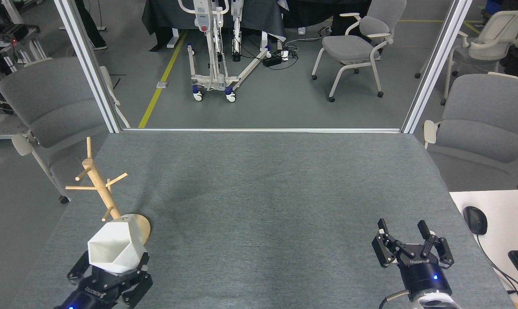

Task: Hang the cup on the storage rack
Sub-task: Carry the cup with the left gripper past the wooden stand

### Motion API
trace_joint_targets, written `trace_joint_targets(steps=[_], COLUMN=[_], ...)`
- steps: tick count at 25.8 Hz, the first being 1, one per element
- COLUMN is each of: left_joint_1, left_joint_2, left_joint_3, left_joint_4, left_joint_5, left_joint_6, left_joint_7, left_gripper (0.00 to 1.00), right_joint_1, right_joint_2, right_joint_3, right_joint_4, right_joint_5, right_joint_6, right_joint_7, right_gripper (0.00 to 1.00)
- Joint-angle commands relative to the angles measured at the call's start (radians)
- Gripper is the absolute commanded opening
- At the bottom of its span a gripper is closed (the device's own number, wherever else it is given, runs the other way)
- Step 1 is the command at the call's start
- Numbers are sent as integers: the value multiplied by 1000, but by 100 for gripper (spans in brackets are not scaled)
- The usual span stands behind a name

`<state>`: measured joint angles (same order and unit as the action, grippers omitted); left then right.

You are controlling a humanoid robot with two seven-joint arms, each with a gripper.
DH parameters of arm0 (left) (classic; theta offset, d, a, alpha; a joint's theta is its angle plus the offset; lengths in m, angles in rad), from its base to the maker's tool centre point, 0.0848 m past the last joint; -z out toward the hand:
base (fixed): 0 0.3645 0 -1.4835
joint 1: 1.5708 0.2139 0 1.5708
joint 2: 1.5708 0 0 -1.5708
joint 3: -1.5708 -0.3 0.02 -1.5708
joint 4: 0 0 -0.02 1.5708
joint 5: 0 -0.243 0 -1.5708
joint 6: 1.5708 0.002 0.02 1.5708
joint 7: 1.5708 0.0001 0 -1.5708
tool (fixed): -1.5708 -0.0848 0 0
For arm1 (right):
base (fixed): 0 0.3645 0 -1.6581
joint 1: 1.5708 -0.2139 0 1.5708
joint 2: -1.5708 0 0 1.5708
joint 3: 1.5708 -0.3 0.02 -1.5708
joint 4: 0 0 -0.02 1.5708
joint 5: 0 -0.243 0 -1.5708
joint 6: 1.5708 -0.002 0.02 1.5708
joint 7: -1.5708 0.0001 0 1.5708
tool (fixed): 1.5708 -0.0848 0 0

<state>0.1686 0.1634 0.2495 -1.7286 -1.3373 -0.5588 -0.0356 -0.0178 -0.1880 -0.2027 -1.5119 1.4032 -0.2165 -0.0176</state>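
1. Storage rack (99, 189): light wood mug tree w/ round disc base, slim post leaning a bit, thin angled pegs; stands at near-left part of grey felt-like worktop (259, 193).
2. Cup (115, 244): matte white, faceted, hexagonal rim, open mouth facing the camera and a bit left; sits just in front of rack base, overlapping the disc edge in view. Whether it touches the rack – can't tell.
3. Left gripper (108, 279): black, below cup and in front of rack; jaws pinching cup's lower body, cup held off the worktop.
4. Right gripper (411, 244): black, far right of rack, near worktop's right edge; jaws spread, holding nothing.
5. Black mouse (474, 219) on white desk, beyond worktop's right edge.
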Motion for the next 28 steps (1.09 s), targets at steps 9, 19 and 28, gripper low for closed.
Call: trace_joint_targets(steps=[9,19,28], left_joint_1=[-80,-227,-307], left_joint_2=[13,64,56], left_joint_3=[303,301,269], left_joint_4=[138,251,279], left_joint_5=[-52,-258,-384], left_joint_6=[37,71,109], left_joint_7=[59,45,-1], left_gripper=[0,0,0], right_joint_1=[-14,-11,-36], right_joint_2=[-1,27,15], right_joint_3=[5,20,12], right_joint_4=[16,-16,-7], right_joint_5=[3,8,0], right_joint_6=[-4,-11,-7], right_joint_7=[-22,-18,-18], right_gripper=[99,99,99])
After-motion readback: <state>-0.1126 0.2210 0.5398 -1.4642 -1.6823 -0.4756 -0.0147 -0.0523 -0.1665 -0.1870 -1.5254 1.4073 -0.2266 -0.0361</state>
